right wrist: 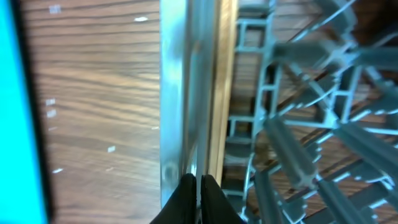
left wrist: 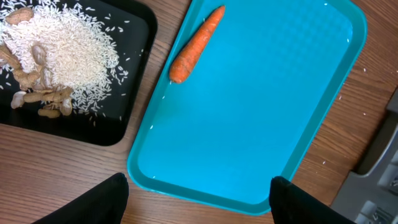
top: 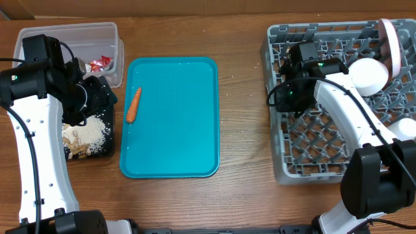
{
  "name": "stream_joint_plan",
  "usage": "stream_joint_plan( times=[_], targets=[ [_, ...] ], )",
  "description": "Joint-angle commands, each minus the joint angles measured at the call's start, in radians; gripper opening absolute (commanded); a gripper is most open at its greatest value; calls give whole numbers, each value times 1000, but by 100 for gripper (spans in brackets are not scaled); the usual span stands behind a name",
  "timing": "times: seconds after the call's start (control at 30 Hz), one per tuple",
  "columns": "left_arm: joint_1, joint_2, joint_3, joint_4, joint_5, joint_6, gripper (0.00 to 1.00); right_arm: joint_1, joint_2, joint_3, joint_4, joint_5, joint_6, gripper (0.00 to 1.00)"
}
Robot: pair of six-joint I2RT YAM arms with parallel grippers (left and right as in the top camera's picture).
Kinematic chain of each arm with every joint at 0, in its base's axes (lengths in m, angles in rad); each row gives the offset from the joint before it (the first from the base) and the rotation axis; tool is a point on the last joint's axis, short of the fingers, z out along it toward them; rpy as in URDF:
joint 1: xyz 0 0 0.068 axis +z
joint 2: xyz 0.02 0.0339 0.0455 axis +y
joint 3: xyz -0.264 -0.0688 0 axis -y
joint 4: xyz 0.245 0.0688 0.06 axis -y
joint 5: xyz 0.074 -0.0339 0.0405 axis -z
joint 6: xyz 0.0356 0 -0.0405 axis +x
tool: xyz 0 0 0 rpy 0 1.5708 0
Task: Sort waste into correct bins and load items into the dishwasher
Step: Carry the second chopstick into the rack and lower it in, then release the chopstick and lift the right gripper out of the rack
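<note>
An orange carrot (top: 133, 105) lies on the left side of the teal tray (top: 182, 130); it also shows in the left wrist view (left wrist: 196, 45). My left gripper (left wrist: 199, 180) is open and empty, above the tray's edge, between the tray and the black tray (top: 107, 153) of rice and tan shells (left wrist: 46, 68). My right gripper (right wrist: 200, 179) is shut at the left wall of the grey dish rack (top: 286, 162). A wooden chopstick (right wrist: 222, 93) lies along that wall just beside the fingers. A pink-sided bowl (top: 390, 40) and white dishes (top: 367, 75) stand in the rack.
A clear tub (top: 68, 29) at the back left holds a red wrapper (top: 101, 63). The left arm (top: 32, 130) hangs over the tub and the black tray. The right arm (top: 351, 117) crosses the rack.
</note>
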Motion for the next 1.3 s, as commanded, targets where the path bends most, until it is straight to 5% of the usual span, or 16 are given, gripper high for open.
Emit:
stream_joint_plan(
  times=[0.0,0.6,0.8,1.27],
  targets=[
    [-7,3,-3,0,-2,20,75,47,2,-3,0,-201,-43,8],
    [-7,3,-3,4,-2,20,75,148,2,-4,-226,-186,-42,13],
    [-7,3,-3,4,-2,20,75,148,2,-3,-193,-167,-42,33],
    [-36,15,-5,31,-2,106,78,120,-106,289,-200,36,94,43]
  ],
)
